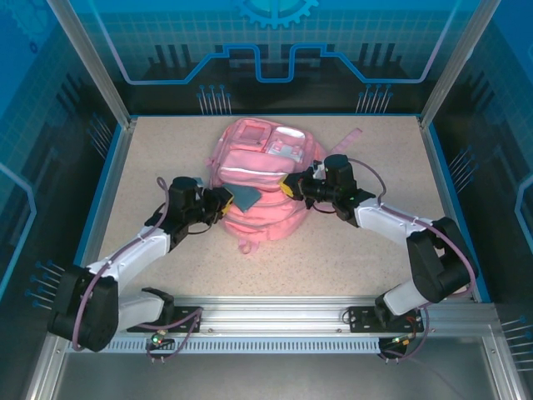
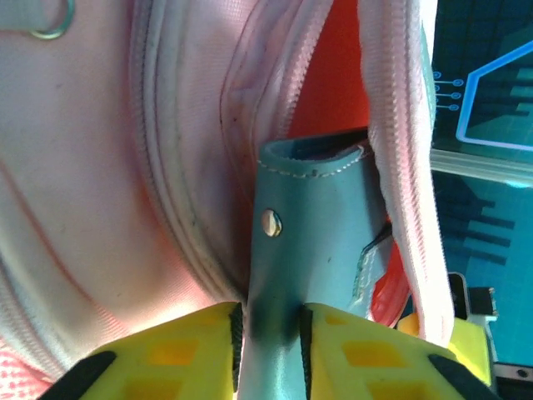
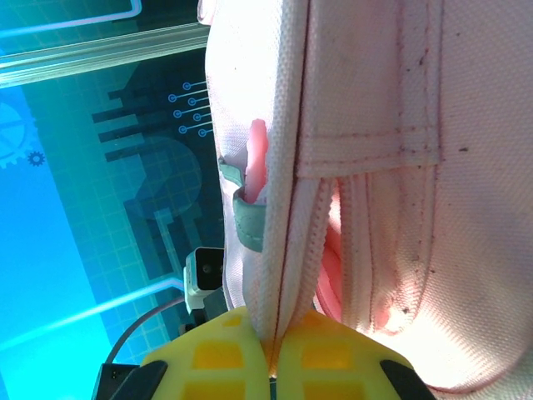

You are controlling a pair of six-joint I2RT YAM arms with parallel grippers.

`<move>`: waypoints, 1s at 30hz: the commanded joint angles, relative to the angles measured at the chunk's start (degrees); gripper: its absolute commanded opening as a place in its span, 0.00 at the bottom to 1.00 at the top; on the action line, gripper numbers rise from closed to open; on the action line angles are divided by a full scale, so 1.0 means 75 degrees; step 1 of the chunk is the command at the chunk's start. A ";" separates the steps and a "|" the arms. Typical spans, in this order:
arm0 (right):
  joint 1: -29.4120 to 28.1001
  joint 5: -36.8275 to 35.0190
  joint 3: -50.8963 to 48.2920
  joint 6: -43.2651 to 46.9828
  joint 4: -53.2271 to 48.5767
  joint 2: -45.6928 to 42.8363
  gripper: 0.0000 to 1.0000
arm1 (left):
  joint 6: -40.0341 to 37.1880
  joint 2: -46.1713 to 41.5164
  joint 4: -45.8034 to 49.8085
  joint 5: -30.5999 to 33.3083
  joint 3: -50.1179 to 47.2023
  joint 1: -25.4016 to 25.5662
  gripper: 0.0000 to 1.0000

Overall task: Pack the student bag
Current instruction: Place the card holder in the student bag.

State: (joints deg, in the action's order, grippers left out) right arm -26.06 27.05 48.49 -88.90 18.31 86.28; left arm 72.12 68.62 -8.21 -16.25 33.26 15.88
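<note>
We find the large soft pink fabric backpack (image 1: 260, 179) centred on the beige bench (image 1: 166, 158), long axis running away from the arm bases, the right tool (image 1: 291, 185) at its right pinched shut on its zip lip, the left tool (image 1: 223, 200) at its left clamping a flat teal stitched pouch (image 1: 247, 198) pointed into its open mouth.

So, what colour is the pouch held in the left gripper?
Teal pouch, with pale stitching; clearest in left wrist view.
</note>
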 commanded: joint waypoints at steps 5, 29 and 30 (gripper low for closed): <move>0.0089 0.0060 0.0141 0.0191 0.0184 -0.0411 0.03 | 0.0438 0.0428 -0.1516 -0.0257 0.0264 0.0346 0.17; 0.0184 -0.1557 0.1501 0.4327 -0.4973 -0.0643 0.34 | -0.0317 0.1408 -0.0627 0.0281 0.1333 0.1445 0.40; 0.0118 -0.1664 0.1460 0.4538 -0.5093 -0.0734 0.37 | -0.0501 0.1233 -0.0267 0.0261 0.1281 0.1437 0.41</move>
State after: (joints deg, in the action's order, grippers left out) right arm -24.75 17.89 58.41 -64.51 -9.58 83.07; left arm 72.99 81.76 -18.00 -13.08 42.70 26.63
